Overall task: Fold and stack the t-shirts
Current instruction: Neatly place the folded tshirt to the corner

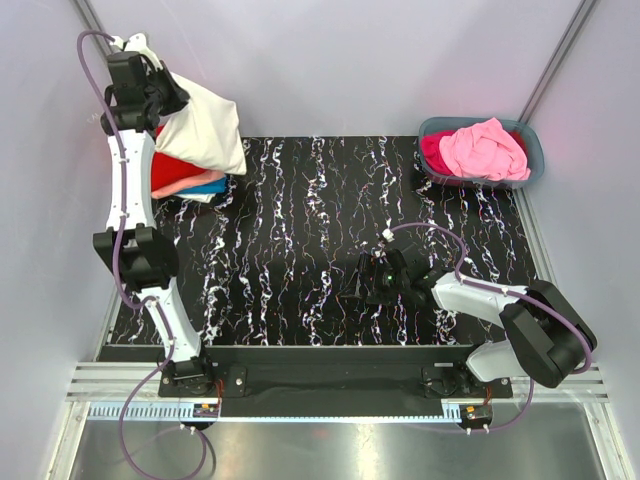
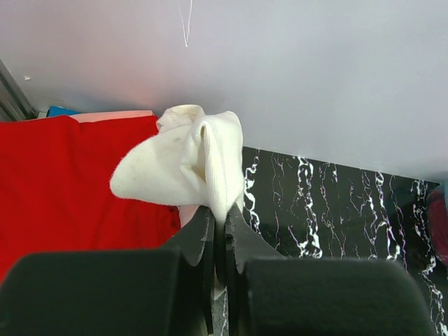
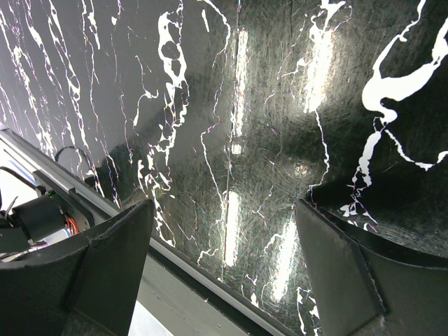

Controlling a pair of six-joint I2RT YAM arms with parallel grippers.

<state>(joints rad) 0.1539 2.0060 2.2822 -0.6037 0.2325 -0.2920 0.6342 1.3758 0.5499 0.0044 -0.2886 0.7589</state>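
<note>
Stacked: red, salmon, blue t-shirts (image 1: 172,172) | your left tool (image 2: 218,222) pinches cream t-shirt (image 1: 205,130) above them | right tool (image 3: 224,213) spread, empty | unfolded: pink, magenta t-shirts (image 1: 485,148) in tub (image 1: 538,150)

The table top (image 1: 300,260) is glossy black, streaked all over with white veins like marble. The cream shirt (image 1: 205,125) is plain, an even off-white. Next to it there's a solid red shirt (image 1: 166,170), a salmon shirt (image 2: 112,115) and a bright blue shirt (image 1: 211,185). The tub (image 1: 534,160) is a dull grey-blue, with a pink shirt (image 1: 485,148) and a deeper magenta shirt (image 1: 433,150) in it. Both arms (image 1: 128,190) are white with black joints, and their cables (image 1: 95,90) are purple. The walls (image 1: 330,60) are pale lilac-grey.
</note>
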